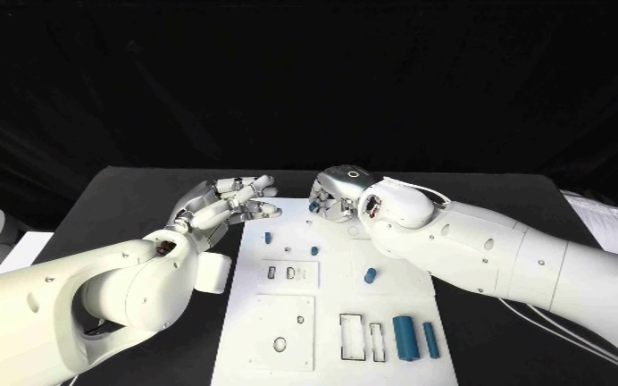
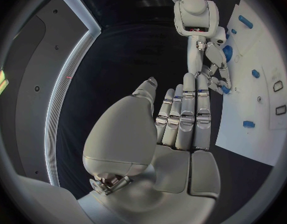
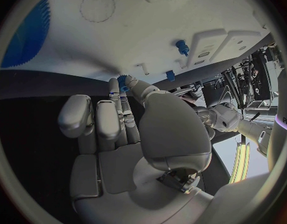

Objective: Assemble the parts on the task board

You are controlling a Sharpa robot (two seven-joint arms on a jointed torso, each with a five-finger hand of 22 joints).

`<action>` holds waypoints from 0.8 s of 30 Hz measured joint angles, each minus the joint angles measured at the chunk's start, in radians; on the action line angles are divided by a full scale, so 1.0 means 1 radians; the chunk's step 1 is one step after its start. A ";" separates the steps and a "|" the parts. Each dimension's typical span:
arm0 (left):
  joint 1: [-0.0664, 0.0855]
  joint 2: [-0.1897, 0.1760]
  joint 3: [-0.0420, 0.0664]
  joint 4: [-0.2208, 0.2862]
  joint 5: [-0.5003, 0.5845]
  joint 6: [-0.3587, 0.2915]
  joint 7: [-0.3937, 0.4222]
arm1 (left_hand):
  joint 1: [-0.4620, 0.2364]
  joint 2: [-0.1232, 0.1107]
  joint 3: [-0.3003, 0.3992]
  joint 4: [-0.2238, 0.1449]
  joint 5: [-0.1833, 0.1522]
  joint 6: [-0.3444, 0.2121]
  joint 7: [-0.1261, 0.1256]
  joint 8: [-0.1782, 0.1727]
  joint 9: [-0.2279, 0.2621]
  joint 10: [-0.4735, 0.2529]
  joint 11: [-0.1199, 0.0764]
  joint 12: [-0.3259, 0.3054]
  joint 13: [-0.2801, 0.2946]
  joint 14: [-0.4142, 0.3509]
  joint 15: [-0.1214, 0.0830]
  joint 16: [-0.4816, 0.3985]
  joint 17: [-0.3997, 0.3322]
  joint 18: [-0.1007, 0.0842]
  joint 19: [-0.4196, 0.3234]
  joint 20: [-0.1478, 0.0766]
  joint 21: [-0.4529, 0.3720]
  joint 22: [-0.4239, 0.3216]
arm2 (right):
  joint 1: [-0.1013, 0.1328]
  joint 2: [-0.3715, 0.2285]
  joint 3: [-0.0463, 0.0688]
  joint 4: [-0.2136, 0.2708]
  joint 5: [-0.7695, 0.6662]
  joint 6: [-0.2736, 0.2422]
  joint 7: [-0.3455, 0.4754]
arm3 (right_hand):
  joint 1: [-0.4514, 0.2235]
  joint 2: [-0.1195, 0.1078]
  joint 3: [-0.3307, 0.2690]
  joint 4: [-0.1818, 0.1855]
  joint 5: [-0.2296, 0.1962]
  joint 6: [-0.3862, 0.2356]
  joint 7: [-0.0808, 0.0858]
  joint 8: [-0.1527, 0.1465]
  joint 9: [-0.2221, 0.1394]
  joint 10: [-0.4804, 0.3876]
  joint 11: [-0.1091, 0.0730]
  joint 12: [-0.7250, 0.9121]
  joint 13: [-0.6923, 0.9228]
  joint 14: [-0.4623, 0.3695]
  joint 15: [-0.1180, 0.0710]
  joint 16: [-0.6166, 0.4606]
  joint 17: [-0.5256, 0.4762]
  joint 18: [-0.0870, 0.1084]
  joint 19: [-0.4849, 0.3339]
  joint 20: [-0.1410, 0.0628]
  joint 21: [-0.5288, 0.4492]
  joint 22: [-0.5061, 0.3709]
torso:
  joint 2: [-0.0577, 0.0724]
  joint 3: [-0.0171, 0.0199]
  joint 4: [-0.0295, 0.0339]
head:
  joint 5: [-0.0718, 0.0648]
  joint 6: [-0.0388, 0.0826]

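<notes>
The white task board [image 1: 290, 314] lies in the middle of the black table. My right hand [image 1: 338, 197] hovers over the board's far edge with its fingers curled, pinching a small blue toothed part [image 3: 122, 81] between thumb and fingertip; the same blue part [image 2: 224, 88] is seen at its fingertips. My left hand [image 1: 232, 203] is at the board's far left corner, fingers stretched out and holding nothing [image 2: 181, 124]. Small blue parts [image 1: 268, 237] [image 1: 314, 249] [image 1: 371, 274] stand or lie on the board. Two long blue parts [image 1: 405, 337] lie near its front right.
Rectangular slots [image 1: 281, 272] [image 1: 352, 334] and a round hole [image 1: 279, 344] are cut in the board. A small blue toothed part [image 3: 28, 35] sits on the board by my right hand. White sheets [image 1: 592, 212] lie at the table's right edge.
</notes>
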State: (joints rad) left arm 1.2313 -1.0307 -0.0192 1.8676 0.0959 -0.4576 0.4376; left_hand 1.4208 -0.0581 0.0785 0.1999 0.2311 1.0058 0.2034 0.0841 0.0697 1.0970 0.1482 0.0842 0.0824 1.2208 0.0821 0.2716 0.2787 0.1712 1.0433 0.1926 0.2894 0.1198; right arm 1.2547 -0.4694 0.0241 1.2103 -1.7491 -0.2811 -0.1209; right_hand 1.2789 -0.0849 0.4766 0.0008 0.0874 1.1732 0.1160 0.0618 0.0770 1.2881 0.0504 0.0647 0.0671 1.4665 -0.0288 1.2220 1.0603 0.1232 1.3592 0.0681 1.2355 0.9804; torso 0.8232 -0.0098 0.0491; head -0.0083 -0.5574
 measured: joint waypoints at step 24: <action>0.003 0.000 0.000 -0.001 0.000 0.000 -0.005 | 0.000 0.000 -0.003 -0.003 0.000 0.000 0.000 -0.004 0.000 0.000 0.000 0.000 -0.001 0.000 0.000 0.000 0.003 0.000 0.000 0.000 0.000 -0.001 | -0.002 0.014 -0.010 -0.031 0.002 0.004 -0.008 | 0.002 -0.077 -0.147 0.057 -0.024 -0.230 0.055 0.002 -0.012 -0.218 0.057 0.000 -0.004 0.000 0.043 -0.077 -0.127 0.000 -0.095 0.045 -0.097 -0.165 | 0.004 -0.0012 0.0005 | 0.002 -0.001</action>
State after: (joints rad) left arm 1.2340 -1.0308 -0.0192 1.8668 0.0960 -0.4574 0.4326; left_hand 1.4208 -0.0581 0.0757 0.1971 0.2311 1.0058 0.2034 0.0800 0.0697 1.0971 0.1481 0.0843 0.0816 1.2208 0.0821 0.2716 0.2818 0.1712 1.0433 0.1926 0.2893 0.1191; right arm 1.2530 -0.4554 0.0141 1.1791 -1.7468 -0.2774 -0.1293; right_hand 1.2808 -0.1623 0.3292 0.0577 0.0633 0.9430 0.1708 0.0641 0.0653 1.0700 0.1073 0.0647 0.0631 1.4665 0.0145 1.1447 0.9338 0.1234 1.2639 0.1129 1.1386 0.8157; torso 0.8276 -0.0110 0.0496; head -0.0060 -0.5588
